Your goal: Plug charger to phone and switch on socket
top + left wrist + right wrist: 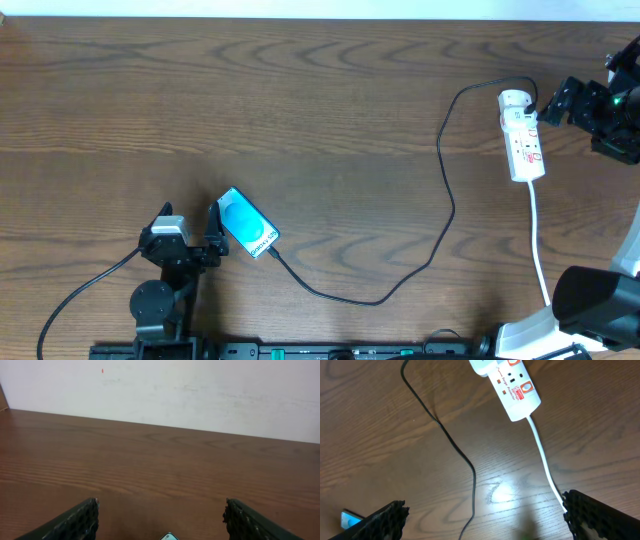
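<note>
The charger (455, 445) tip lies at the phone (247, 222)'s lower end — seated or not, I cannot tell; switching the socket (522, 135) seems next, needing a right-side press; left fingers (80, 520) spread wide above the table, left of the phone, grasping nothing; right fingers (385, 520) fully spread — empty, near the socket on the worktop (300, 100).

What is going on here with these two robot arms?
Nothing is held right now. The left gripper, jaws open, is raised near one end of the small rectangular phone with the bright blue screen. The long thin black charger cable runs from the phone's other end to the white elongated power strip; whether its tip is fully seated I cannot tell. The right gripper, also open, hovers near the strip's plug end, probably to switch it on.
</note>
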Tool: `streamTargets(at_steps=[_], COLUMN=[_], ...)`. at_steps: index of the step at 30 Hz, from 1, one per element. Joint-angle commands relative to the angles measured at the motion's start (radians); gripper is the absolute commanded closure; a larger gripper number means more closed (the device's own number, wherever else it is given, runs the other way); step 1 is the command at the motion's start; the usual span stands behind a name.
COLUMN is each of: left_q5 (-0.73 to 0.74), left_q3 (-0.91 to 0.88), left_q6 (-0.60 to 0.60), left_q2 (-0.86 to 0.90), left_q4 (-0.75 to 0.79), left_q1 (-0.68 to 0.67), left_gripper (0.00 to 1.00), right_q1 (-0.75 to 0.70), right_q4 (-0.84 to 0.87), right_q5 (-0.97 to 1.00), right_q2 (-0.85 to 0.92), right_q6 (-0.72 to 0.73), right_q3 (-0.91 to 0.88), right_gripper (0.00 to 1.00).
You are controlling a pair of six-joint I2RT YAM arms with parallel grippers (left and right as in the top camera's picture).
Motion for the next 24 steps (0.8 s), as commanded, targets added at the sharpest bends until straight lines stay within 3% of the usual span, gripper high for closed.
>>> streamTargets(at_steps=[1,7,13,18,24], left_q5=[0.039,0.039,0.039,0.039,0.039], left_q3=[-0.016,-0.016,-0.016,-0.016,-0.016], left_q6=[-0.008,-0.008,-0.008,-0.008,-0.008], left_q2=[-0.007,-0.007,-0.007,-0.007,-0.007], left_q4=[-0.035,-0.035,-0.035,-0.035,-0.035], left_q1=[0.005,0.005,0.005,0.005,0.005], left_gripper=[0.19,0.19,0.19,0.19,0.19], right_q1=[0.021,0.029,0.089,0.172,0.325], right_q4=[0.000,0.000,0.071,0.301,0.635], right_q5=[0.001,0.001,0.005,0.005,0.004], right_q2=[-0.002,-0.027,-0.184,-0.352,-0.623], right_q6=[0.014,0.014,0.013,0.001,-0.225], right_q3=[0.011,0.011,0.009,-0.017,-0.245], right_gripper=[0.01,0.01,0.01,0.01,0.01])
